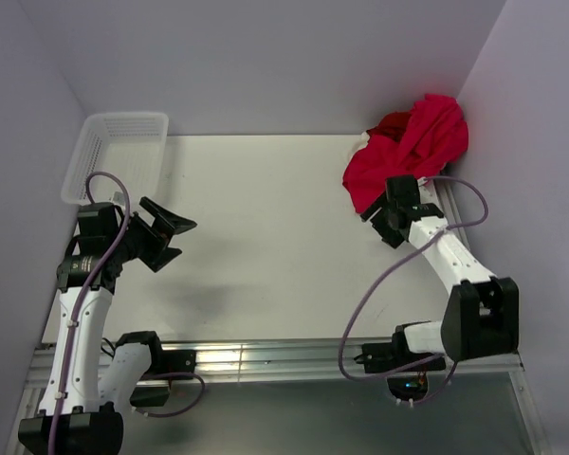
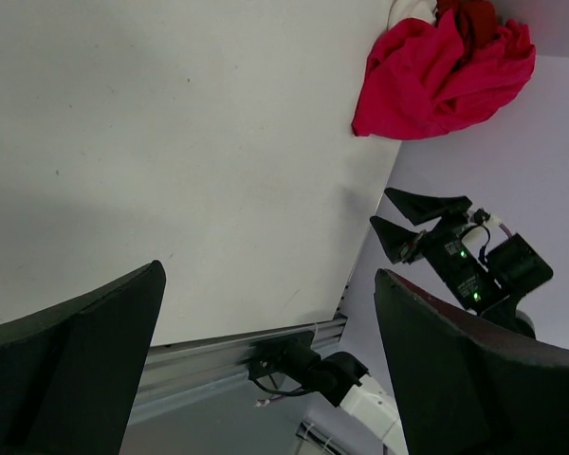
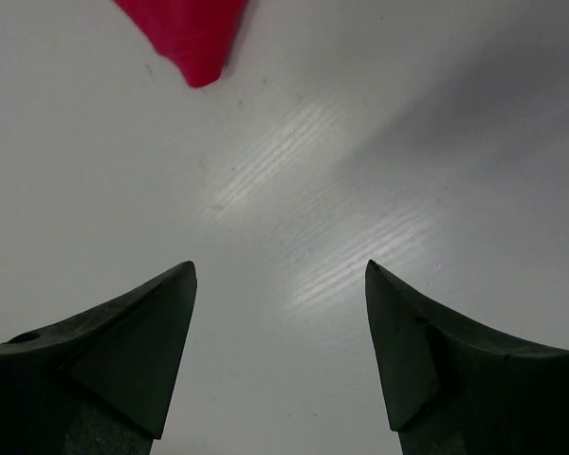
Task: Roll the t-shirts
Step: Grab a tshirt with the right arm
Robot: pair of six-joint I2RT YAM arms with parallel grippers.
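Right pincer (image 1: 377, 226), spread and empty, hovers just beside the crimson t-shirt (image 1: 403, 152), bunched against a dark red t-shirt (image 1: 391, 121) in the table's (image 1: 266, 237) far right corner. Better to pinch one hem and drag it flat to mid-table; left pincer (image 1: 178, 239) hangs spread, well apart.

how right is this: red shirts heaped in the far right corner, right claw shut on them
Not quite: the right claw is open, gripping nothing, as the right wrist view shows. The red shirts are heaped in the far right corner.
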